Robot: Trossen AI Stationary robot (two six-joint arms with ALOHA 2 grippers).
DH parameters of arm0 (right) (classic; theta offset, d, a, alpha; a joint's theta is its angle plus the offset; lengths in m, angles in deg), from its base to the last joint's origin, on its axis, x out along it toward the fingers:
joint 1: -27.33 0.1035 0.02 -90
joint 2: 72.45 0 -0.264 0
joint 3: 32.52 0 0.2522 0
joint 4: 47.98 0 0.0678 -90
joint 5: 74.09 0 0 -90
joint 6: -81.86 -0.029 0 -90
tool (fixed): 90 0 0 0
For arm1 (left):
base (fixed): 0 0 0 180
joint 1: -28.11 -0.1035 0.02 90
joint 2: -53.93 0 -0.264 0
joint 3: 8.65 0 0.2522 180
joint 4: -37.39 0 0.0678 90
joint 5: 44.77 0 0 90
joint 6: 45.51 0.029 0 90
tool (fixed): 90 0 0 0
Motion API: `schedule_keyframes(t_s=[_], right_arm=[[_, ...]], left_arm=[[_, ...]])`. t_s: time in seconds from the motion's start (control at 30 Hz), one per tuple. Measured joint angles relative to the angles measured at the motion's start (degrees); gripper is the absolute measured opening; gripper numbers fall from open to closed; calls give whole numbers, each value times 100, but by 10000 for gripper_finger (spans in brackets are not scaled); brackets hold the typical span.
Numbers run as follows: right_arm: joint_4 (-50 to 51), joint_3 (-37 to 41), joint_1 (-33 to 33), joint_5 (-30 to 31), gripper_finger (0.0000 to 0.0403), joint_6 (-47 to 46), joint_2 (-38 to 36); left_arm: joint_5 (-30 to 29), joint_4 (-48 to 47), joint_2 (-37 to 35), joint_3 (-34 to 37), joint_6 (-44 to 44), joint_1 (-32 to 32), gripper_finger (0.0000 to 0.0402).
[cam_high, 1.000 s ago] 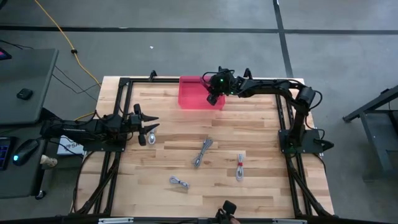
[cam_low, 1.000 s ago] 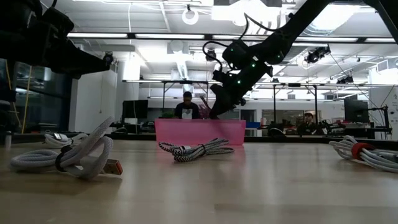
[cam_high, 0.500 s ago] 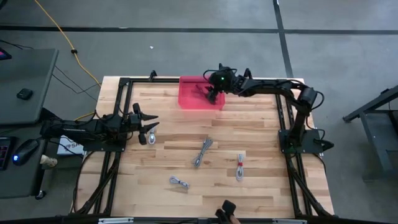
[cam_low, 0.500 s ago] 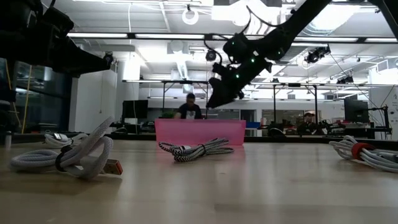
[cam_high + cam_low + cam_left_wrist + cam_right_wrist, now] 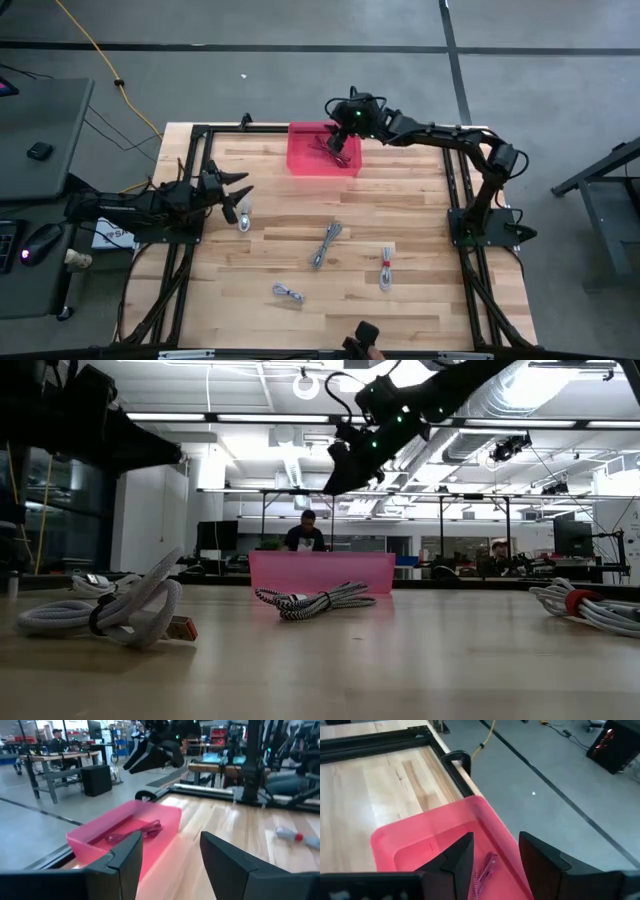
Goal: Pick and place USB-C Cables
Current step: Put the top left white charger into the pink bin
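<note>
My right gripper (image 5: 338, 143) hangs open and empty above the pink bin (image 5: 305, 160), seen high over it in the low view (image 5: 345, 460). A dark red cable (image 5: 485, 870) lies on the bin floor, below and between its fingers. My left gripper (image 5: 232, 190) is open at the table's left side and holds nothing. A small pale cable (image 5: 244, 216) lies on the table just beside it. Three more bundles rest flat on the wood: a striped one (image 5: 325, 243), one with a red tie (image 5: 386, 268) and a grey one (image 5: 288, 293).
The pink bin (image 5: 320, 572) stands at the table's far edge. A black frame (image 5: 200, 132) runs round the table. A yellow cord (image 5: 95, 50) crosses the floor beyond it. People (image 5: 303, 532) sit at desks in the room behind. Bare wood lies between the bundles.
My right gripper has risen from low at the bin's right end to well above the bin, moving a little toward the table's left and far edge. My left gripper has drawn back slightly, so the pale cable beside it shows more.
</note>
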Motion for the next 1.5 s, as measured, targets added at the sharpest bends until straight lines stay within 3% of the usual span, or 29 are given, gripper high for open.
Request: schedule_keyframes(t_s=[0.13, 0.33, 0.5, 0.77, 1.0, 1.5], right_arm=[[656, -466, 70, 376, 149, 229, 0], [1377, -1081, 157, 775, 149, 640, 2], [1819, -1479, 157, 843, 149, 687, 9], [2071, -1674, 154, 927, 149, 812, 9], [2313, -1674, 152, 1075, 149, 917, 9], [2496, -1674, 152, 1027, 149, 1013, 9]], left_arm=[[-51, -167, 150, -420, -32, 0, 176], [-230, -1311, 773, -1393, -607, 2, 174], [-617, -2322, 1430, -2219, -1665, 2, 174], [-594, -3994, 2444, -3235, -3579, 4, 174], [103, -5032, 3338, -3425, -5040, 4, 174], [881, -5637, 5147, -3427, -6568, 4, 174]])
